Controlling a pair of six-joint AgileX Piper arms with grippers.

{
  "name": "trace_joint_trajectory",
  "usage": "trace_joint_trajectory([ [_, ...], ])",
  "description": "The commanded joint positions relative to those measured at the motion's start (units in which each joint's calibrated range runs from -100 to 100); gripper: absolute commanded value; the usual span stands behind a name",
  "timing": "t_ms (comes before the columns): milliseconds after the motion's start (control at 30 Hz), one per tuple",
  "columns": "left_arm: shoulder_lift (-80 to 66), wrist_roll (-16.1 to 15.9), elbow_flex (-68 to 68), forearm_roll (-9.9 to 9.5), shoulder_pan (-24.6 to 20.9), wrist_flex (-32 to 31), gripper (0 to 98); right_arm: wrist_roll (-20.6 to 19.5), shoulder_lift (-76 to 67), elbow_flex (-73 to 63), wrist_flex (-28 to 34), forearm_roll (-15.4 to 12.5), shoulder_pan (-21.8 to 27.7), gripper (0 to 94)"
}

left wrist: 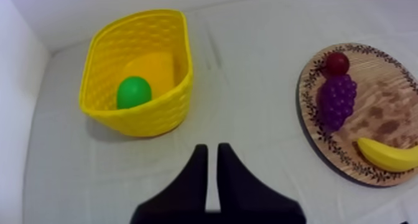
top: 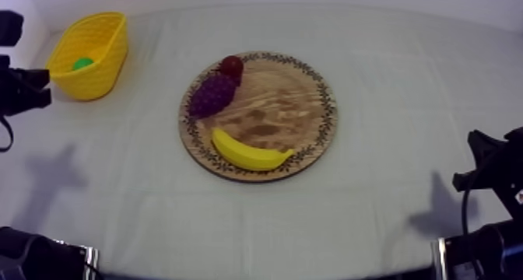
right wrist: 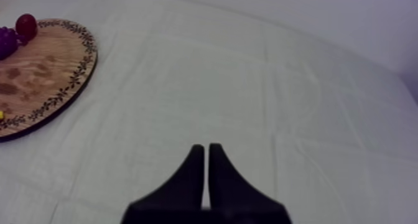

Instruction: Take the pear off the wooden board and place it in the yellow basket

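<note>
1. Item count: one round wooden board (top: 288,104), one yellow basket (top: 103,71), one pear (top: 82,64), one banana (top: 249,152), one bunch of grapes (top: 212,95), one small red fruit (top: 230,65) and two grippers.
2. Pear, location: the pear lies inside the yellow basket, low on its floor. In the left wrist view the pear (left wrist: 134,93) sits close behind the basket wall (left wrist: 146,117) nearest the left gripper. It is well apart from the board.
3. Pear, appearance: bright green, smooth and rounded. The basket wall hides its lower part. The stem end cannot be made out.
4. Basket: it stands upright at the far left of the table, on the grey-white cloth (top: 389,65). The wall has a woven pattern. The pear is the one item inside.
5. Board: it lies flat at the middle of the table and carries a leaf pattern round its rim. Three fruits rest on it, two of them wholly on its left half in the top view.
   - The small red fruit is at the far rim.
   - The bunch of grapes, dark purple, lies against the red fruit on its near side.
   - The banana lies along the near rim, apart from the grapes.
6. Left gripper (left wrist: 212,149): it hangs over bare cloth, near the basket, with the board (left wrist: 385,108) off to the other side. Its two fingers stand close together as a narrow wedge and hold nothing.
7. Right gripper (right wrist: 206,147): it hangs over bare cloth beside the board (right wrist: 43,65). Its fingers lie together as a narrow wedge and hold nothing.
</note>
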Motion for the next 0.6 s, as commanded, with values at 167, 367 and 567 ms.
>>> trace_joint_trajectory([
  [167,-27.57,-2.49,21.01,3.03,-1.00,-2.51,0.4,0.01,-0.02,0.00,0.01,-0.01,0.00,0.4],
  [367,-40.95,1.65,30.70,1.39,-1.39,-0.98,0.1,0.01,-0.02,0.00,0.01,-0.01,0.00,0.4],
  [567,-43.70,5.24,32.16,-1.66,-1.77,2.09,0.6,0.03,-0.02,0.00,0.01,-0.01,0.00,0.4],
])
